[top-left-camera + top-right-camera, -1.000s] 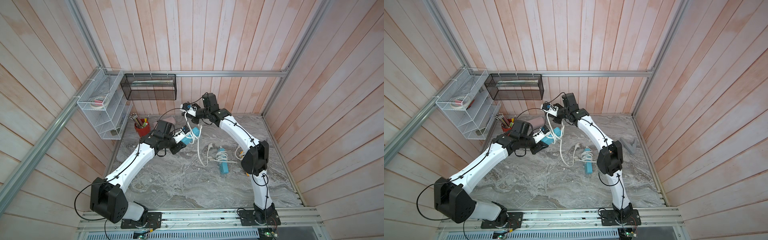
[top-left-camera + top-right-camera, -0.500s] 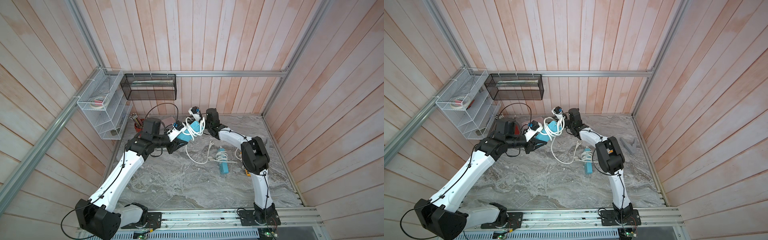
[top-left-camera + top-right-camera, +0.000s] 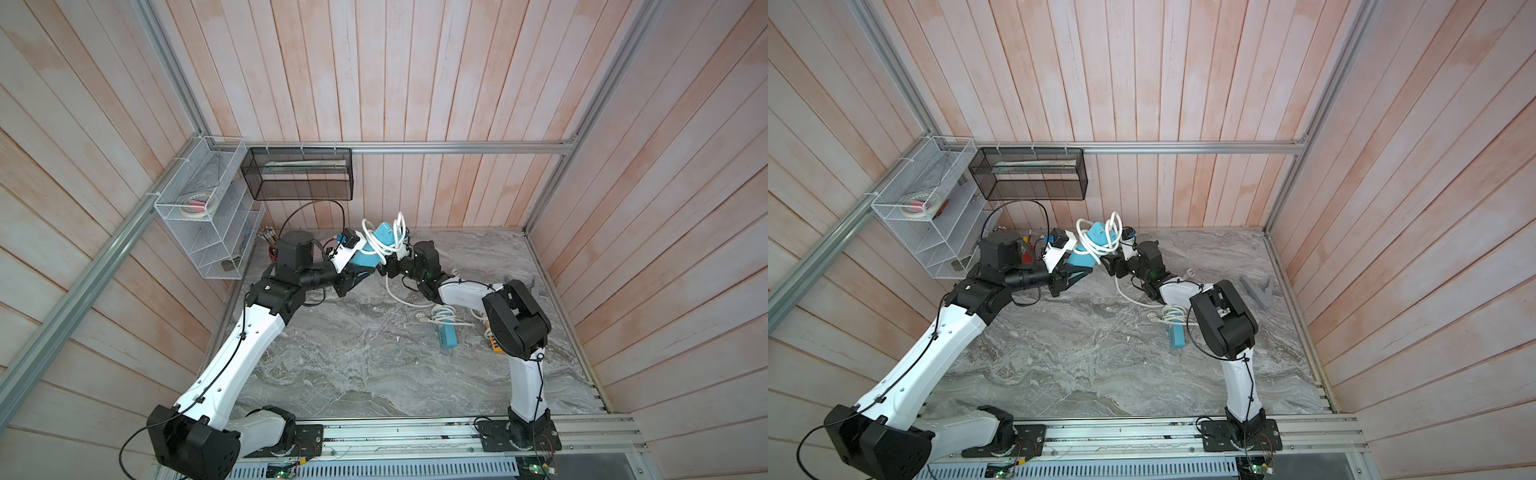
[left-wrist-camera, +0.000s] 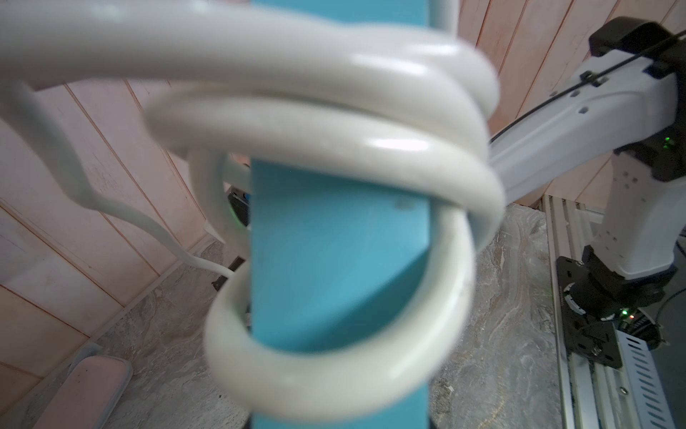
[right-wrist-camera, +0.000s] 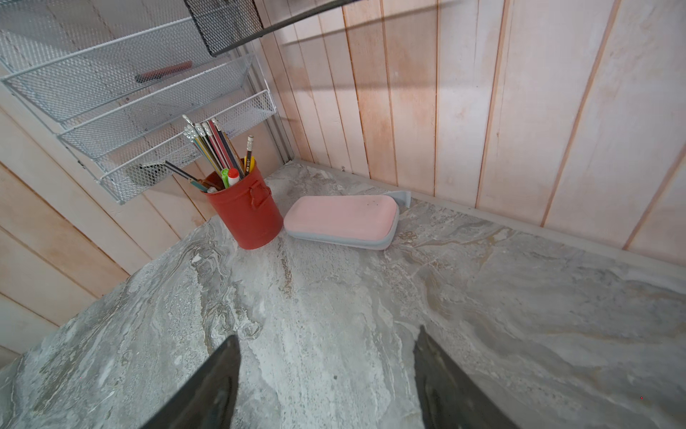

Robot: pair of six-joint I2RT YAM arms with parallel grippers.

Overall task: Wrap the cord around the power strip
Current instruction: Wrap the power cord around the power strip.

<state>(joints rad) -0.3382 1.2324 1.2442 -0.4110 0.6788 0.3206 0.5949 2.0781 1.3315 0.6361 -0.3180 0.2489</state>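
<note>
Left jaws clamp the strip (image 4: 334,241), cord (image 4: 334,148) looped around it; right jaws gape empty just beside.

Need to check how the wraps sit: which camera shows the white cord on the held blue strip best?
Left wrist: the cord coils fill the frame around the power strip, though blurred. Both top views show it small; right wrist shows none.
</note>
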